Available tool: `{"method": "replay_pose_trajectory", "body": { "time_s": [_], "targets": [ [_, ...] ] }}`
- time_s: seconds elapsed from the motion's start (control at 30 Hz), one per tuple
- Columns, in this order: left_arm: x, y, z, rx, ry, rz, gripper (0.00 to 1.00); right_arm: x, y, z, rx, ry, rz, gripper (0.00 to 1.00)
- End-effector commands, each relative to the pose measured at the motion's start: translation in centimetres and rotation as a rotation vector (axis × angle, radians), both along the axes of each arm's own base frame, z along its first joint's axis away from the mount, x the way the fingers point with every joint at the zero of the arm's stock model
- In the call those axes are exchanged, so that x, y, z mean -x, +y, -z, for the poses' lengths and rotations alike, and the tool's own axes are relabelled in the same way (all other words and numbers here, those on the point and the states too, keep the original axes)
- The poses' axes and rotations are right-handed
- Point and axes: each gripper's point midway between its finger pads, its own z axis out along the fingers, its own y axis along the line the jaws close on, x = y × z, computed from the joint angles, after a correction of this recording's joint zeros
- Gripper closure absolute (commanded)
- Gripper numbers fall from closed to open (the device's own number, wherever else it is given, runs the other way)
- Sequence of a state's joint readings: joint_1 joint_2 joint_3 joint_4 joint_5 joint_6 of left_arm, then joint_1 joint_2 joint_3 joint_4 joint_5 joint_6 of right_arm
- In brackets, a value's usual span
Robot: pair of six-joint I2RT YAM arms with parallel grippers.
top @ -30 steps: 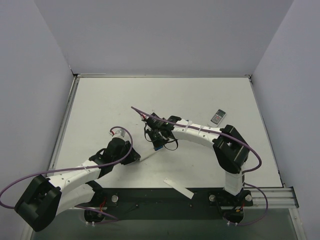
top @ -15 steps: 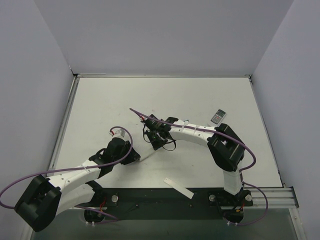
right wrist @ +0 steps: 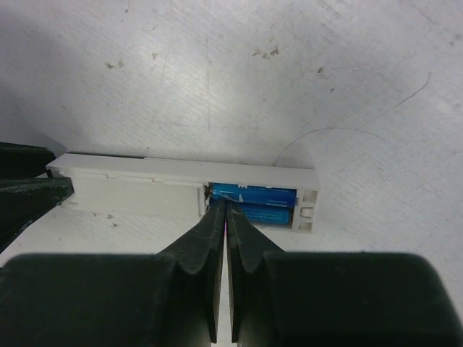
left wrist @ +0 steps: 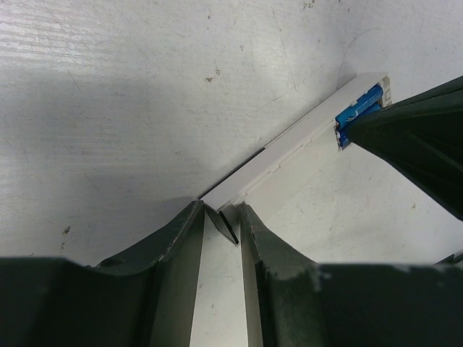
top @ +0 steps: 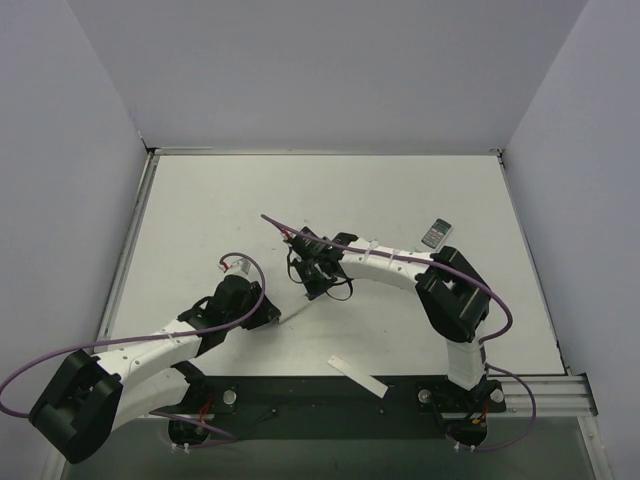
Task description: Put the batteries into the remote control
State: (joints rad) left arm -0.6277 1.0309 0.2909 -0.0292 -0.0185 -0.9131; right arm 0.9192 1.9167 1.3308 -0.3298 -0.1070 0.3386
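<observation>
The slim white remote control point(right wrist: 130, 189) lies back up on the table with its compartment uncovered. Two blue batteries point(right wrist: 264, 195) sit side by side inside it. My right gripper point(right wrist: 226, 204) is shut with nothing between its jaws. Its tips rest on the end of the batteries nearest the remote's middle. My left gripper point(left wrist: 221, 213) is shut on the remote's other end, where a dark sliver of screen shows between the jaws. From there the remote control point(left wrist: 289, 148) runs up to the right towards the batteries point(left wrist: 359, 112). In the top view, the remote point(top: 294, 315) is a thin white line between the left gripper point(top: 272, 317) and the right gripper point(top: 317, 291).
A wider white-grey remote with a button pad point(top: 436, 233) lies to the right, beyond the right arm. A narrow white strip point(top: 357, 375) rests on the dark front rail between the arm bases. Purple cables loop over both arms.
The right gripper has closed fully and its arm has shifted slightly. The blue that showed under it a second ago is hidden in the top view. The left arm has not moved.
</observation>
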Motion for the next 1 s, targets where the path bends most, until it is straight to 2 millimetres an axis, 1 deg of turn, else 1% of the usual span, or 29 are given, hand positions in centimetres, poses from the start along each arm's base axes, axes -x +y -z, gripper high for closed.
{"method": "replay_pose_trajectory", "body": {
  "time_s": [0.0,0.07,0.13,0.27,0.43,0.57,0.83,0.97],
  "targets": [
    [0.5,1.2,0.9,-0.075,0.033,-0.009,0.64,-2.1,-1.4,-2.6,0.001,-0.081,0.044,0.99],
    [0.5,1.2,1.0,-0.075,0.034,-0.01,0.64,-2.9,-1.7,-2.9,-0.004,-0.087,0.061,0.99],
    [0.5,1.1,0.9,-0.074,0.033,-0.008,0.64,-3.5,-2.3,-2.7,0.003,-0.086,0.074,0.99],
    [0.6,1.2,1.0,-0.076,0.036,-0.008,0.64,-4.1,-2.6,-2.3,0.011,-0.082,0.081,0.99],
    [0.6,1.3,1.0,-0.077,0.035,-0.011,0.64,-3.8,-2.5,-1.6,0.014,-0.058,0.073,0.99],
    [0.6,1.2,0.9,-0.076,0.036,-0.01,0.64,-3.3,-2.5,-1.5,0.017,-0.052,0.062,0.99],
    [0.5,1.2,0.9,-0.077,0.035,-0.011,0.64,-3.3,-1.8,-3.3,-0.013,-0.085,0.042,0.99],
    [0.6,1.3,1.0,-0.079,0.037,-0.011,0.64,-2.9,-1.8,-3.0,0.001,-0.081,0.03,0.99]
  ]
}}
